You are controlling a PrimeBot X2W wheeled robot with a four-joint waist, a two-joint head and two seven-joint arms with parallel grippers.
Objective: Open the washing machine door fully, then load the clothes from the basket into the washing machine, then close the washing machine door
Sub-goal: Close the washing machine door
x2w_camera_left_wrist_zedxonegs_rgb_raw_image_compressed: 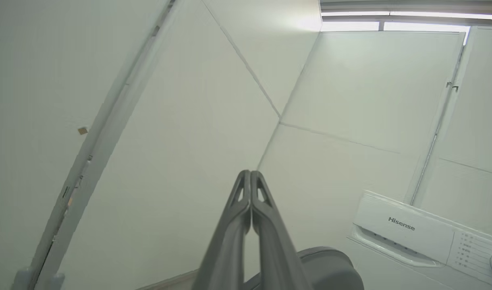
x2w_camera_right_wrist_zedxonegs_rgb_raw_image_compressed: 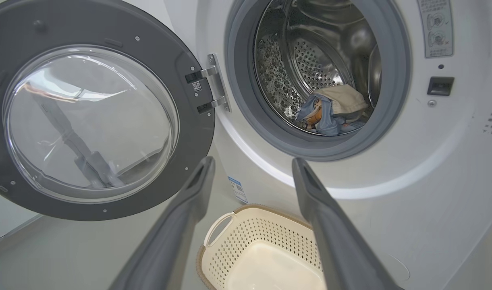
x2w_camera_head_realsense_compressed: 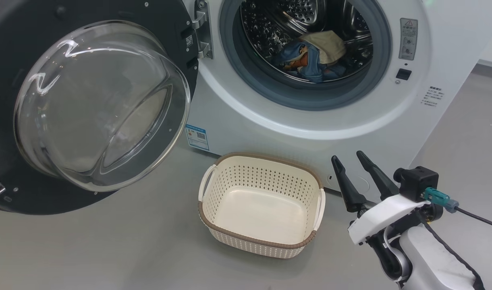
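The washing machine (x2w_camera_head_realsense_compressed: 294, 121) stands open, and its door (x2w_camera_head_realsense_compressed: 88, 104) is swung wide to the left on the hinge. The clothes (x2w_camera_head_realsense_compressed: 312, 56), blue and cream fabric, lie inside the steel drum; the same clothes (x2w_camera_right_wrist_zedxonegs_rgb_raw_image_compressed: 330, 114) show in the right wrist view. The basket (x2w_camera_head_realsense_compressed: 262, 203) sits on the floor in front of the machine with nothing in it. My right gripper (x2w_camera_head_realsense_compressed: 346, 159) is open at the lower right, beside the basket, fingers pointing at the machine's front. My left gripper (x2w_camera_left_wrist_zedxonegs_rgb_raw_image_compressed: 250, 174) is shut on nothing and points at a white wall.
Grey floor lies around the basket (x2w_camera_right_wrist_zedxonegs_rgb_raw_image_compressed: 266, 257) and under the door (x2w_camera_right_wrist_zedxonegs_rgb_raw_image_compressed: 88, 117). The machine's control panel (x2w_camera_left_wrist_zedxonegs_rgb_raw_image_compressed: 423, 237) shows at the lower right of the left wrist view. A latch slot (x2w_camera_head_realsense_compressed: 403, 74) sits on the machine's front, right of the drum opening.
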